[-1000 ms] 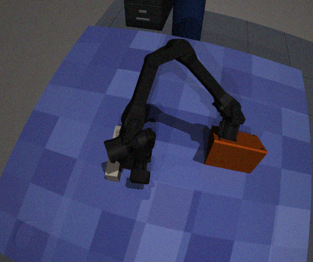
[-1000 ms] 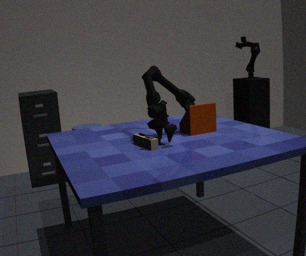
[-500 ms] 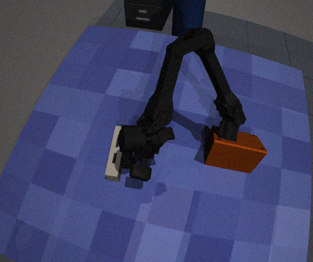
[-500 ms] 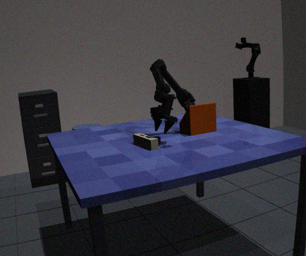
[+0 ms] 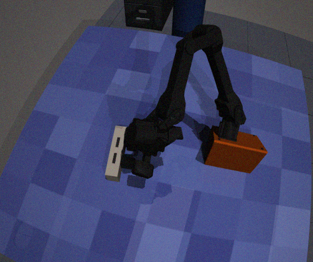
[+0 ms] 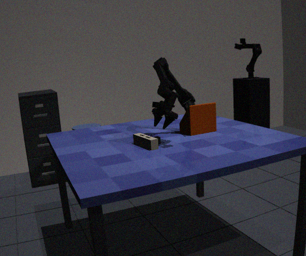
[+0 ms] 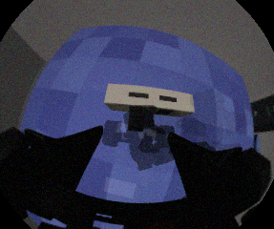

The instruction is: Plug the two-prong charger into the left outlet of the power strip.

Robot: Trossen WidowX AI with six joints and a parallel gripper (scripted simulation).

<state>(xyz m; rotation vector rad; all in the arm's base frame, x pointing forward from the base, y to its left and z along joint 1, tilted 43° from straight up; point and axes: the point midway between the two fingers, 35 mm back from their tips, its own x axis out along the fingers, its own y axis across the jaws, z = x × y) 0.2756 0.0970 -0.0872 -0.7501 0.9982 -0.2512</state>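
Note:
The beige power strip [image 5: 111, 170] [image 6: 145, 142] [image 7: 117, 96] lies on the table. Its left outlet [image 7: 138, 94] and right outlet [image 7: 168, 99] show as dark slots with nothing in them. The black charger [image 6: 159, 140] [image 7: 140, 119] stands beside the strip's near long side in the wrist view, below the left outlet; whether they touch is unclear. Its prongs cannot be made out. My gripper [image 6: 159, 127] [image 7: 136, 133] is open and empty, raised above the table on the charger's side of the strip. In the top view the gripper's dark body blends with the charger.
An orange block [image 5: 234, 156] [image 6: 203, 119] stands at the arm's base. The blue patchwork table [image 5: 162, 239] [image 6: 136, 176] carries the arm's shadows around the charger. A dark drawer cabinet [image 5: 144, 13] [image 6: 41, 137] stands beyond the table. A second arm [image 6: 254, 56] stands on a black pedestal.

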